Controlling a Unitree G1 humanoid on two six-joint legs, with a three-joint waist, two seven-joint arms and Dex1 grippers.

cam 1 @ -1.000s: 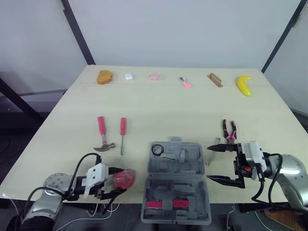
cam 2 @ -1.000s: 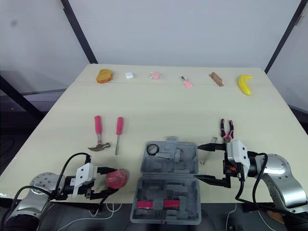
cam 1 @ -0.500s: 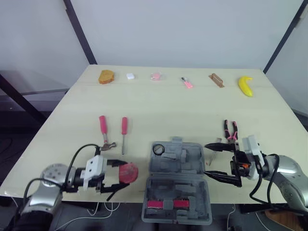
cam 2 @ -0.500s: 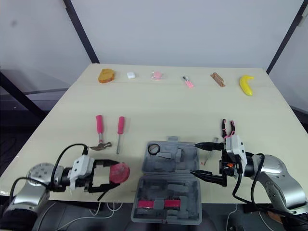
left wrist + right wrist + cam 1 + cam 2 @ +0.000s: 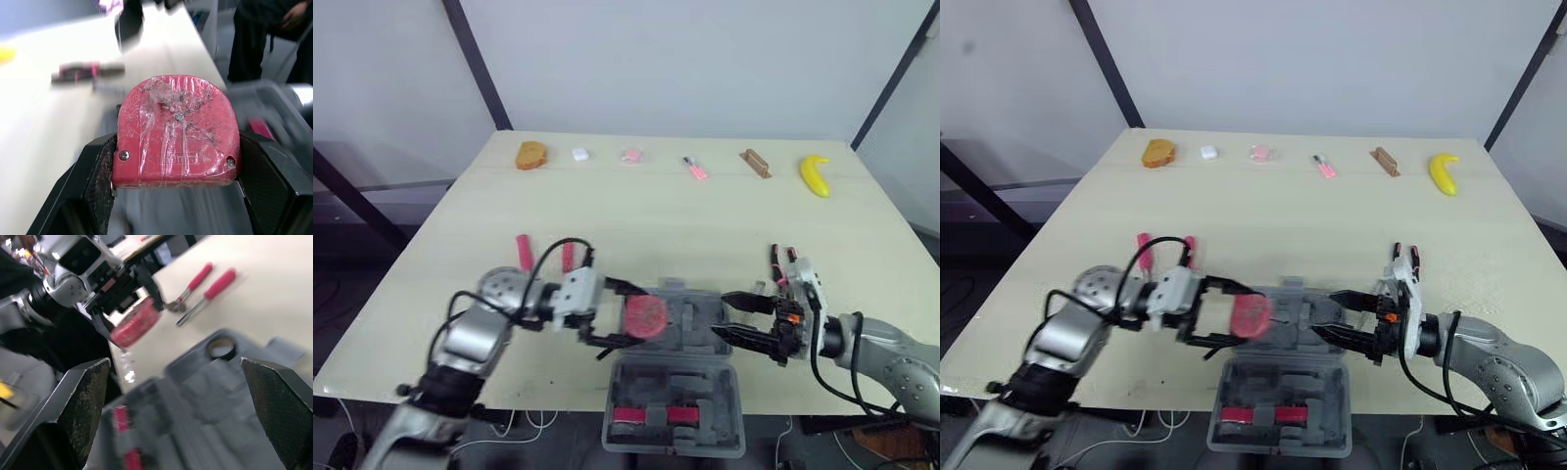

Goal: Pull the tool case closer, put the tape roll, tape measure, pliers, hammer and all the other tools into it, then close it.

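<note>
Grips the red tape measure (image 5: 175,132) in the left gripper (image 5: 636,316), over the far half of the open tool case (image 5: 674,392), apparently clear of it. Holds the right gripper (image 5: 722,315), fingers spread wide, at the case's right edge, just nearer than the pliers (image 5: 773,257).

One tool case (image 5: 674,394) — one tape measure (image 5: 644,315), one hammer (image 5: 523,245), one screwdriver (image 5: 567,254), one pair of pliers (image 5: 772,260); beyond the case, six small items (image 5: 630,155) — one a banana (image 5: 816,174).
</note>
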